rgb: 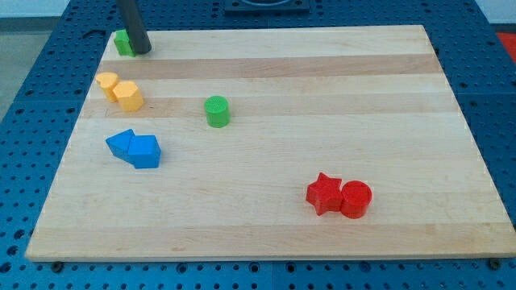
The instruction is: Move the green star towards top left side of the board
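Pincer: cannot tell (only a rod (pixel 131 20) shows); my tip (pixel 142 51) touches the green star (pixel 122 43)

Green star (pixel 122 43) (partly hidden) at board's top-left corner

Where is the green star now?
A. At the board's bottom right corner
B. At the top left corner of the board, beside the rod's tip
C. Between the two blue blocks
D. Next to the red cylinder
B: the green star sits at the board's top left corner, with my tip against its right side.
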`<action>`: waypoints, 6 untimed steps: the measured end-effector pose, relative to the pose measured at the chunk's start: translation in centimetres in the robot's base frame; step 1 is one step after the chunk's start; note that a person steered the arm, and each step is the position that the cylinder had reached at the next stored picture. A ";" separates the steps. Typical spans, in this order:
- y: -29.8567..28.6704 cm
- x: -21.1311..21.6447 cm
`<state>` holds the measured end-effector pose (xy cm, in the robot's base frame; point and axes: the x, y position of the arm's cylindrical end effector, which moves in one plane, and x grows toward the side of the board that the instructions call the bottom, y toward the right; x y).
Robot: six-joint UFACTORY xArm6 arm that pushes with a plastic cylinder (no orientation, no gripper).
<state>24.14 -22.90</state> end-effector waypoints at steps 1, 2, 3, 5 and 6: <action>0.0 0.0; 3.7 0.0; 6.6 1.0; 8.9 4.0; 7.9 5.1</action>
<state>29.27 -14.96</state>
